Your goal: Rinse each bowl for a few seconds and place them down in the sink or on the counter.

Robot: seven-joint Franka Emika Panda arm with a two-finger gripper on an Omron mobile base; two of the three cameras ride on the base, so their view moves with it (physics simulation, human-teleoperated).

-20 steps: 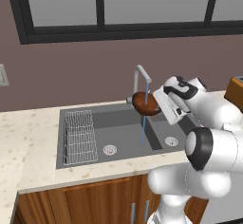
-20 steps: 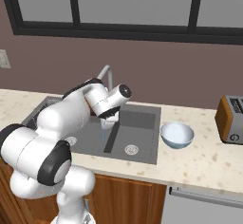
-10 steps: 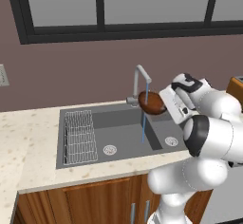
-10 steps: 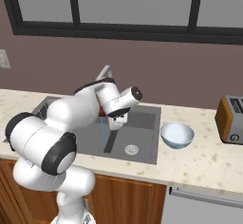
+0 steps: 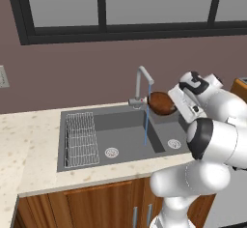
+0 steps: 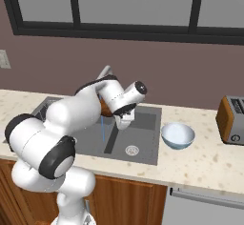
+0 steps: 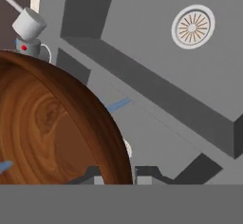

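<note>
Since a second ago the arm has carried the round brown wooden bowl (image 5: pixel 162 103) rightward, from directly under the tap spout to just right of it; the thin blue stream of water (image 5: pixel 145 125) still falls into the bowl, near its left edge. The base has not driven.

Left to right, left base view: beige speckled stone counter (image 5: pixel 24 145); wide dark grey double-basin sink (image 5: pixel 125 121) with a silver wire rack (image 5: pixel 80 139) lying in the left part of its left basin and a round silver drain (image 5: pixel 111 152) beside it; curved silver tap (image 5: pixel 143 84) at the sink's back rim, running; wooden bowl held in the air above the divider, tilted on edge; two-finger gripper (image 5: pixel 174 107) at the bowl's right side, jaws closed narrow on its rim, so the bowl is held.

Hand view: wood-grain inside of the bowl (image 7: pixel 52 133) sits lower left, dark fingertips at its lower rim, the right basin's drain (image 7: pixel 192 27) beyond.

Right base view: a second bowl, pale blue-grey with a glossy lighter inside (image 6: pixel 177 136), stands upright on the counter (image 6: pixel 205 157) just right of the sink (image 6: pixel 143 143). Further right, a brown and silver toaster (image 6: pixel 232 120) near the frame edge.
</note>
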